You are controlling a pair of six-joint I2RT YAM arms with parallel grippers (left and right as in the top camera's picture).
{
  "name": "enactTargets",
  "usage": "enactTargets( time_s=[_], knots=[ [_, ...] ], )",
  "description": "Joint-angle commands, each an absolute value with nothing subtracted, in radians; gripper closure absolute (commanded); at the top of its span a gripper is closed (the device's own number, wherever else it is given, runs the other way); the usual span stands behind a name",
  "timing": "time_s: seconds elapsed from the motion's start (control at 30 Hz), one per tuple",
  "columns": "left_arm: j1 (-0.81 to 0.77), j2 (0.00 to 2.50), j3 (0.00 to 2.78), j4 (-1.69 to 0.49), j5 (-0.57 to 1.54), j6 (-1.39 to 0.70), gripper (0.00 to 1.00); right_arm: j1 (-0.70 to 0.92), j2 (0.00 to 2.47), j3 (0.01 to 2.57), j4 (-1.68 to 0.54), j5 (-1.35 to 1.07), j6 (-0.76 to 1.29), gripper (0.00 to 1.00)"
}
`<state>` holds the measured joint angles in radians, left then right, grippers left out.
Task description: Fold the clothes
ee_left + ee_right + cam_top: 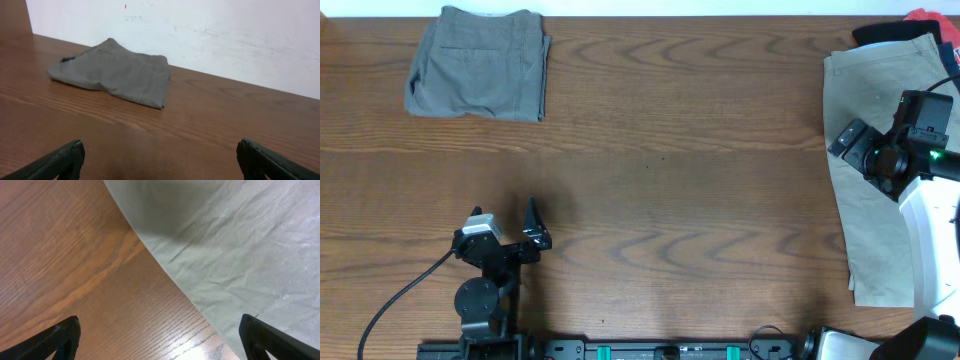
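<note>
The grey-green shorts (480,62) lie folded at the far left of the table; they also show in the left wrist view (117,71). The larger tan shorts (868,200) lie spread flat at the right edge and fill the right of the right wrist view (240,245). Black (880,33) and red (932,20) garments lie at the far right corner. My left gripper (532,232) is open and empty near the front left, far from the grey-green shorts. My right gripper (160,342) is open and empty, hovering over the left edge of the tan shorts.
The wooden table (680,150) runs between the two pairs of shorts. A white wall (225,35) stands behind the far edge. A black cable (400,295) trails from the left arm's wrist at the front left.
</note>
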<state>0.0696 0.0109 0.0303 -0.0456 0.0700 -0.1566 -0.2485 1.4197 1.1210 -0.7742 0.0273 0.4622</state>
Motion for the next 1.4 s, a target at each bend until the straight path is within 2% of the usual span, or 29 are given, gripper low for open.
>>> enactTargets(
  time_s=[0.0, 0.23, 1.03, 1.37],
  knots=[
    [0.066, 0.004, 0.004, -0.065, 0.059, -0.143, 0.02, -0.255, 1.416, 1.131, -0.776, 0.041, 0.455, 0.01],
    [0.066, 0.004, 0.004, -0.065, 0.059, -0.143, 0.02, -0.255, 1.328, 1.129, -0.778, 0.041, 0.455, 0.01],
    [0.066, 0.004, 0.004, -0.065, 0.059, -0.143, 0.02, -0.186, 0.652, 1.129, -0.780, 0.041, 0.455, 0.01],
    [0.066, 0.004, 0.004, -0.065, 0.059, -0.143, 0.02, -0.053, 0.480, 1.129, -0.889, 0.042, 0.455, 0.01]
  ],
)
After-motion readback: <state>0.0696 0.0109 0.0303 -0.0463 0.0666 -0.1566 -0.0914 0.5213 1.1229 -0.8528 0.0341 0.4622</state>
